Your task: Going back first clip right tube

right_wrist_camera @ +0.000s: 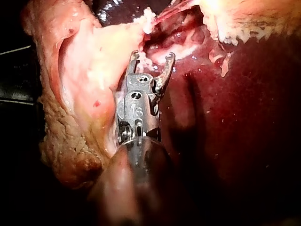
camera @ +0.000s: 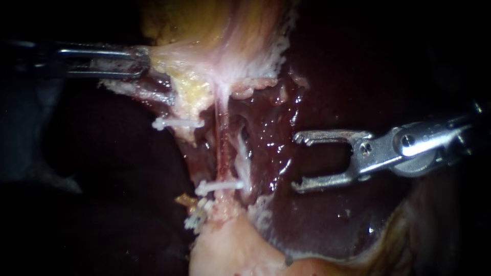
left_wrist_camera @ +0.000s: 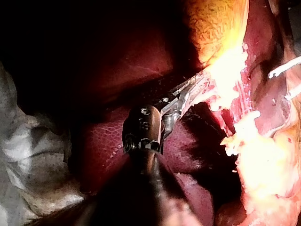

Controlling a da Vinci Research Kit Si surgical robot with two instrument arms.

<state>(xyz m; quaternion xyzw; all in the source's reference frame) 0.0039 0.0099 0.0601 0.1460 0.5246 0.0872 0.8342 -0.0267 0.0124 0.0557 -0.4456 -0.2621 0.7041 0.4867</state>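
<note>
This looks like a surgical training lab rather than an operating room. Raw organ tissue lies lit against darkness: a dark red, glistening liver (camera: 327,220) and a yellowish gallbladder (camera: 204,25). Two slender steel tools reach into it, the left instrument (camera: 144,62) and the right instrument (camera: 295,162), each with a jointed, screwed wrist on a long shaft. A white clip (camera: 220,186) is clamped across a thin pink tube (camera: 221,143), and a second clip (camera: 176,123) sits up and to the left. The left wrist view shows a crumpled pale sheet (left_wrist_camera: 28,160) beside the liver.
</note>
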